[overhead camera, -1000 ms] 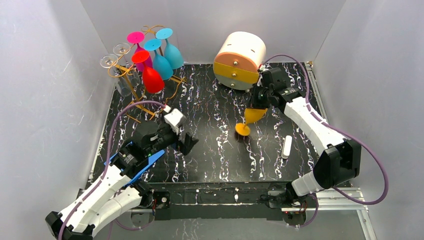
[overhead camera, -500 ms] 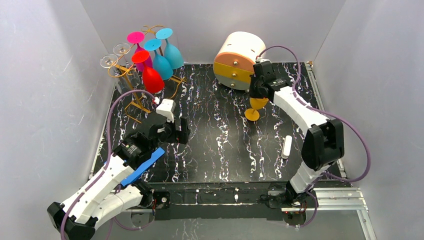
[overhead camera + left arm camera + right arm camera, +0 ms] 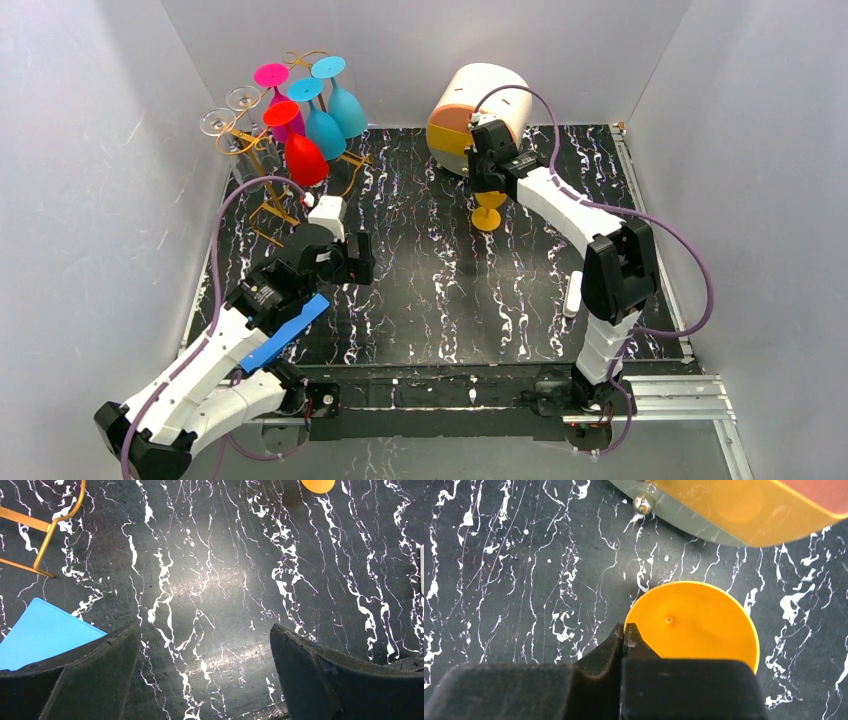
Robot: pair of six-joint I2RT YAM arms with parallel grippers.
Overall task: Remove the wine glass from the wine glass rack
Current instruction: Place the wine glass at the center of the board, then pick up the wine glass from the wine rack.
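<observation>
Pale-walled black table [image 3: 430, 295] (white-veined) carries wine glass rack [image 3: 256, 170].

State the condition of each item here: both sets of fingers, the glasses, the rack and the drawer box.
Wine glass rack, upright, loaded.
Hanging glasses, bowl down on the rack.
Left fingers, open, empty.
Right fingers, shut on the orange wine glass at its rim.
Orange wine glass, roughly upright, off the rack.
Drawer box, visible drawers shut.
</observation>
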